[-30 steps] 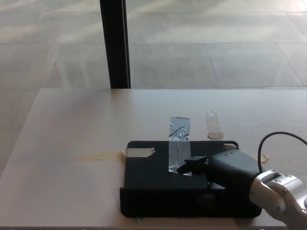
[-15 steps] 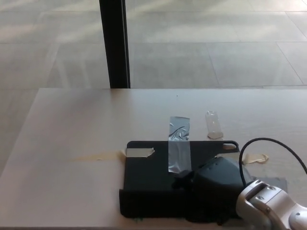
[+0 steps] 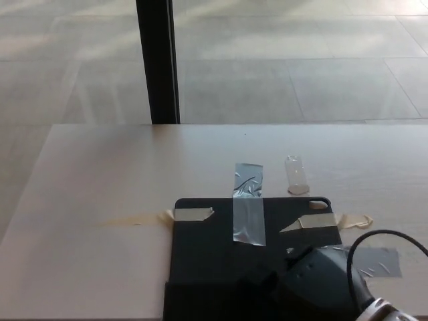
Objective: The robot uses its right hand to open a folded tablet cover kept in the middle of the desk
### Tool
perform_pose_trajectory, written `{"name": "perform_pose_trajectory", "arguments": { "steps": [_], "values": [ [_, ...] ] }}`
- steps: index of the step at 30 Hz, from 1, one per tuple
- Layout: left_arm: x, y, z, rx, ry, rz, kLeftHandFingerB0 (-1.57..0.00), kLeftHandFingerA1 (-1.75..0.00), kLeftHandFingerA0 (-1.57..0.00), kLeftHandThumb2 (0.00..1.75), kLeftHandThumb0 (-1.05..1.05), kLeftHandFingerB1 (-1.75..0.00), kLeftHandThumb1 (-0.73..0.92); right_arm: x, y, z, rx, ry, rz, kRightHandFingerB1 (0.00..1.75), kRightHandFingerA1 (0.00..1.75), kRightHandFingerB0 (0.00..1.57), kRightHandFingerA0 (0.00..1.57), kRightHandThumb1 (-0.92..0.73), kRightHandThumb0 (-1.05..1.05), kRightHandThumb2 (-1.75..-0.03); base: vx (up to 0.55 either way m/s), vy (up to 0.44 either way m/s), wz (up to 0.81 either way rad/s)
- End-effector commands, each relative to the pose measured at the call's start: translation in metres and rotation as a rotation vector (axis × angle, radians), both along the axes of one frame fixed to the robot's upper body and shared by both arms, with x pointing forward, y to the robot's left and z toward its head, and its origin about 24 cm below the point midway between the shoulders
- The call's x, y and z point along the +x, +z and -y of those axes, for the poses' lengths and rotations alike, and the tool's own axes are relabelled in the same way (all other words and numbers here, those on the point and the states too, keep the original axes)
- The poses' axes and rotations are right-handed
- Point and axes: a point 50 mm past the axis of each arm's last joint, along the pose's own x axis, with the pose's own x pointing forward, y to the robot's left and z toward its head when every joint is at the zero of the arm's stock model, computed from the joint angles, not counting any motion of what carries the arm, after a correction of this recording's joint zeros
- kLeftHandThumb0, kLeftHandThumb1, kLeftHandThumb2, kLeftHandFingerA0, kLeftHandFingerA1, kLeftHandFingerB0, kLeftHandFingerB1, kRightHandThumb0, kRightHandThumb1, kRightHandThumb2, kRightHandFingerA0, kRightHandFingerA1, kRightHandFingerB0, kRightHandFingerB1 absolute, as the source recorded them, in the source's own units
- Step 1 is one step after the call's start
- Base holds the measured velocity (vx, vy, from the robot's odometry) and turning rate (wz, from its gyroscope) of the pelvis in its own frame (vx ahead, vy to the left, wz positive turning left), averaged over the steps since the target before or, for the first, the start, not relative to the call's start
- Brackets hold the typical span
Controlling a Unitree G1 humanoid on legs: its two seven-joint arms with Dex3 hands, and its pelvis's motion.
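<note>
The black folded tablet cover [image 3: 207,247] lies in the middle of the desk [image 3: 100,174], close to the near edge. It is stuck down with a silver-grey tape strip [image 3: 248,204] and two beige tape pieces [image 3: 190,214] [image 3: 314,223] along its far edge. My right hand [image 3: 311,284] is low at the bottom right, over the cover's near right corner. Its black shape blends with the cover, so its grip is unclear. The picture cuts off the cover's near edge. My left hand is out of sight.
A small clear tape piece [image 3: 296,174] sits on the desk beyond the cover. Grey tape [image 3: 378,262] lies to the cover's right. A black cable [image 3: 381,235] loops above my right wrist. A black pillar [image 3: 157,60] stands behind the desk on the tiled floor.
My right hand has drawn back toward the near edge of the desk, uncovering the cover's right side and its beige tape. The cover's near flap is opening toward the near edge.
</note>
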Motion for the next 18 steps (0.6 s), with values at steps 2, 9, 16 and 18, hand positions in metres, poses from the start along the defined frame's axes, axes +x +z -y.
{"name": "perform_pose_trajectory", "arguments": {
  "steps": [2,9,16,18],
  "values": [
    [-0.001,0.021,-0.02,0.05,0.019,0.013,-0.55,-0.76,-0.75,0.65,-0.78,-0.65,0.86,-0.059,-0.025,0.02,-0.269,-0.075,-0.222,0.48,0.67,0.4,0.64,-0.92,-1.05,-0.83,0.0,0.0,0.0],
    [0.0,0.021,-0.019,0.047,0.027,0.017,-0.54,-0.78,-0.78,0.65,-0.78,-0.64,0.87,-0.073,-0.029,0.033,-0.017,-0.277,-0.383,0.55,0.89,0.37,0.6,-0.76,-0.98,-1.19,0.0,0.0,0.0],
    [0.0,0.022,-0.02,0.043,0.024,0.024,-0.54,-0.76,-0.72,0.66,-0.79,-0.64,0.86,-0.077,-0.029,0.048,0.199,-0.432,-0.475,0.45,1.05,0.39,0.64,-0.92,-0.97,-0.74,0.0,0.0,0.0],
    [0.002,0.023,-0.02,0.049,0.021,0.02,-0.54,-0.76,-0.76,0.65,-0.78,-0.64,0.86,-0.08,-0.028,0.051,0.233,-0.473,-0.522,0.54,0.89,0.33,0.6,-0.78,-0.95,-1.18,0.0,0.0,0.0]
  ]
}}
